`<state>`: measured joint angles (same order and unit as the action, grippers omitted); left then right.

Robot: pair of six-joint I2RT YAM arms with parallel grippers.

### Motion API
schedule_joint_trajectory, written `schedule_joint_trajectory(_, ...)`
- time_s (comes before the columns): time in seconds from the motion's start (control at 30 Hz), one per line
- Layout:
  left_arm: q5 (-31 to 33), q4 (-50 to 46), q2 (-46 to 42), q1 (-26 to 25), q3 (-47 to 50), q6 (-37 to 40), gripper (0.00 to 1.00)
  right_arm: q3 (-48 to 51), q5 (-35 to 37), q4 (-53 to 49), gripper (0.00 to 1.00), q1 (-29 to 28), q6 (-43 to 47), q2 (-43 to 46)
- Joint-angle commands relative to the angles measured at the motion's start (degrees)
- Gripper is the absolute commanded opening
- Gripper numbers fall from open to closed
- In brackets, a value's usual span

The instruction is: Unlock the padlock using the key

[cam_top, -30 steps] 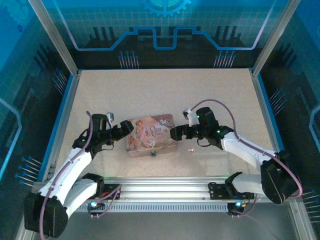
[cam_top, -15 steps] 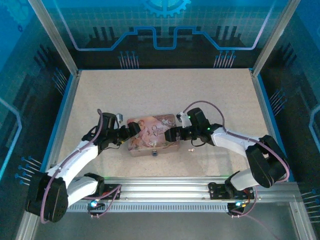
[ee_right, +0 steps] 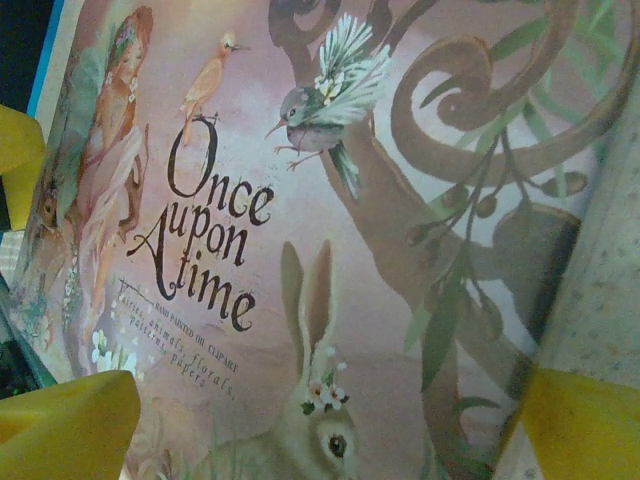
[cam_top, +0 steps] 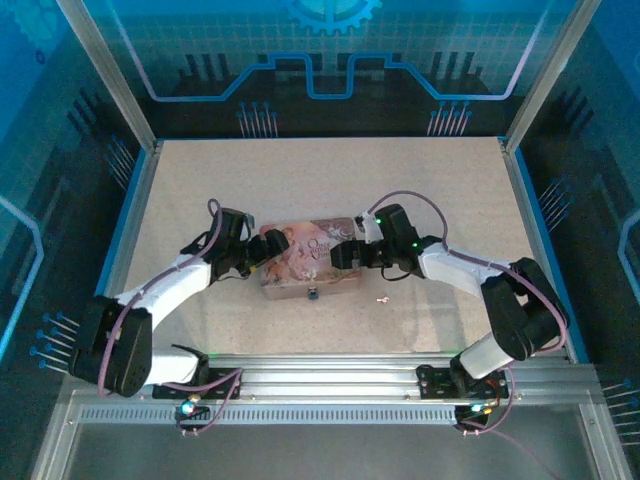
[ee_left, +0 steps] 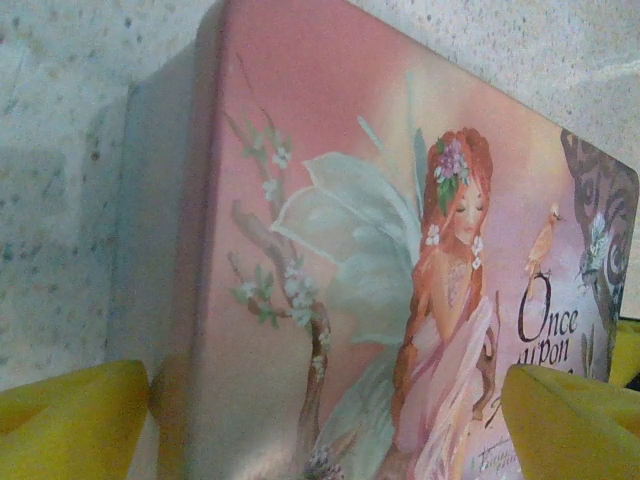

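Note:
The tiny dark padlock [cam_top: 312, 295] hangs at the front wall of the pink illustrated tin [cam_top: 305, 262]. The small silvery key [cam_top: 382, 298] lies on the table to the tin's right front. My left gripper [cam_top: 267, 244] reaches over the tin's left end and stands open. In the left wrist view its yellow fingertips [ee_left: 70, 425] spread wide over the lid [ee_left: 330, 200]. My right gripper [cam_top: 343, 256] is over the tin's right end, also open. Its yellow pads [ee_right: 70, 425] sit far apart above the lid [ee_right: 380, 250]. Neither gripper holds anything.
The speckled tabletop [cam_top: 330, 180] stretches behind the tin. Blue-edged side walls [cam_top: 128, 230] bound it left and right. A metal rail [cam_top: 330, 375] with both arm bases runs along the near edge.
Both grippers have closed in on the tin from either side and now overlap its ends. The tin and padlock sit slightly farther back. The key has not moved.

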<state>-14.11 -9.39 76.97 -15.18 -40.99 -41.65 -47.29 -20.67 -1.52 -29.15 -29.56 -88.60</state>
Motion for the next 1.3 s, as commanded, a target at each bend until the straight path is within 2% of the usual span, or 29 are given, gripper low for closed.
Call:
schedule_joint_trajectory(0.0, -3.07, 4.86, 3.85, -1.34, -4.62, 1.37, 0.91, -2.81, -5.86, 1.78, 0.98, 0.68, 0.9, -2.43)
schedule_joint_trajectory(0.17, -2.69, 5.34, 10.39, -1.26, -10.56, 2.86, 0.91, -6.53, -7.98, 1.66, 0.95, 1.94, 1.38, -5.64)
schedule_joint_trajectory(0.43, -0.33, 4.13, 19.43, -1.17, -20.5, 5.16, 0.92, -5.75, -9.91, 3.01, 0.95, 1.99, 0.73, -7.12)
schedule_joint_trajectory(0.7, 0.26, 3.53, 23.82, -0.58, -24.78, 5.94, 0.92, -4.07, -6.21, 2.01, 0.96, 2.95, 0.77, -4.98)
schedule_joint_trajectory(1.03, 1.37, 0.52, 18.9, 2.36, -25.1, 9.39, 0.97, -0.49, 3.25, -2.1, 0.98, 4.21, 1.23, 3.28)
schedule_joint_trajectory(1.27, 5.82, -1.63, 7.36, 3.67, -20.23, 11.73, 0.97, 1.4, 8.52, -10.86, 0.98, 4.36, 3.16, 10.71)
